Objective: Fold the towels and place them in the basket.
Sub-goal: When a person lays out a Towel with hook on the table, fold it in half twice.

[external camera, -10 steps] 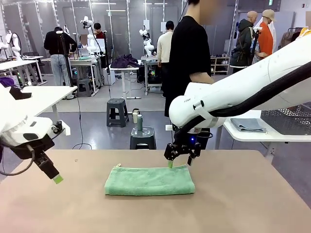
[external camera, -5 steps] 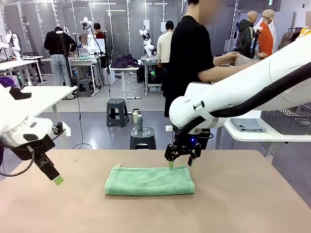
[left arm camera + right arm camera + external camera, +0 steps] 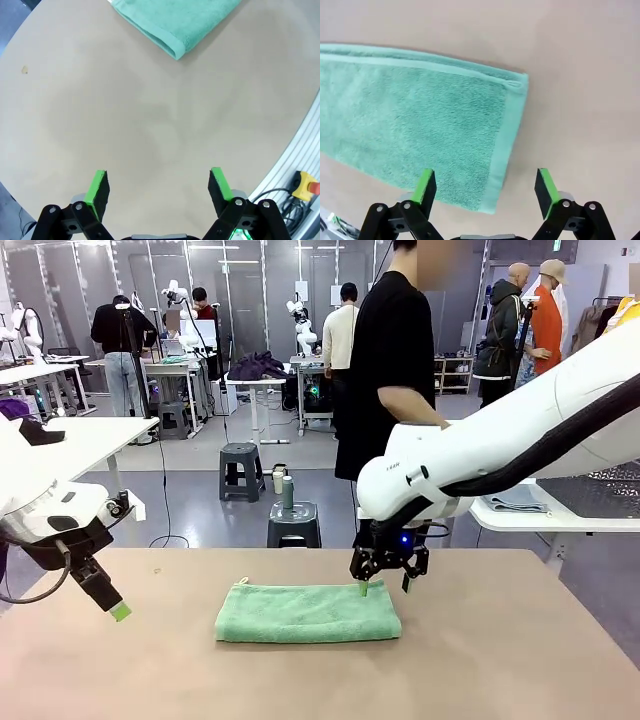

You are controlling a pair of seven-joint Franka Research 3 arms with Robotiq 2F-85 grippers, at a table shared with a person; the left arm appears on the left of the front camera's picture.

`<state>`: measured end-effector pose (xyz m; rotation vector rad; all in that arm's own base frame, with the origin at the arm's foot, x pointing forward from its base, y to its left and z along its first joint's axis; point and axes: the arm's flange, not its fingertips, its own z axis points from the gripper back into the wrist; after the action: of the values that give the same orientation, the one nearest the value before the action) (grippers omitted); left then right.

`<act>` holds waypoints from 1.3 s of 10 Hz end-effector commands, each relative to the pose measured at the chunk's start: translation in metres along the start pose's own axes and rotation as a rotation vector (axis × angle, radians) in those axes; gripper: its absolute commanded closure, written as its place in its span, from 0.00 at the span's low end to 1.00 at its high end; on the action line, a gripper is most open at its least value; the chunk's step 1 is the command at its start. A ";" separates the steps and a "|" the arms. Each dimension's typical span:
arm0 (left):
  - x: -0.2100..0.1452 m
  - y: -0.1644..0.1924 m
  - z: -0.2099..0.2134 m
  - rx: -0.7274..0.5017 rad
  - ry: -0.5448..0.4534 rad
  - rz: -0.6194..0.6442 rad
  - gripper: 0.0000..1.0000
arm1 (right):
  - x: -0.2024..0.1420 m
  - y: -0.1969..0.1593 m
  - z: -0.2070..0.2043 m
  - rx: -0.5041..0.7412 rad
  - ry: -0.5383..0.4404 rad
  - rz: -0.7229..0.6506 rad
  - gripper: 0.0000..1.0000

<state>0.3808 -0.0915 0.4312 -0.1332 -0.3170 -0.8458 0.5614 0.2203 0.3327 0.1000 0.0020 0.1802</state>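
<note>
A mint-green towel (image 3: 308, 612), folded into a long strip, lies flat in the middle of the tan table (image 3: 500, 660). My right gripper (image 3: 384, 586) hovers open just above the towel's far right corner. In the right wrist view the towel (image 3: 410, 125) lies below that gripper (image 3: 487, 186), its hemmed right end between the green pads (image 3: 426, 186). My left gripper (image 3: 112, 606) hangs open over bare table at the left, well away from the towel. In the left wrist view a corner of the towel (image 3: 175, 22) lies far ahead of the open left gripper (image 3: 158, 186). The basket is out of view.
A person in black stands at the table's far side, one arm (image 3: 410, 405) bent. A white side table (image 3: 520, 518) at the right holds a folded grey cloth (image 3: 515, 502). The left wrist view shows the table's edge (image 3: 292, 142) with a yellow box and red button (image 3: 306, 185).
My right gripper has shifted a little to the right along the towel's far edge. The person's arm, stretched out to the right half a second ago, is now lower. The left arm holds still.
</note>
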 end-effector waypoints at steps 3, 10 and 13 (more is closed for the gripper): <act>0.000 -0.002 -0.001 0.014 0.009 0.015 0.00 | -0.008 0.002 -0.023 -0.056 -0.038 -0.108 0.00; 0.000 -0.002 -0.001 0.014 0.009 0.015 0.00 | 0.006 -0.004 -0.043 -0.053 -0.022 -0.165 0.15; 0.000 -0.002 -0.001 0.014 0.009 0.015 0.00 | 0.006 -0.003 -0.044 -0.063 -0.013 -0.163 1.00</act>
<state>0.3808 -0.0915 0.4312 -0.1331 -0.3169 -0.8458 0.5643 0.2181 0.2922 0.0705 0.0064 0.0539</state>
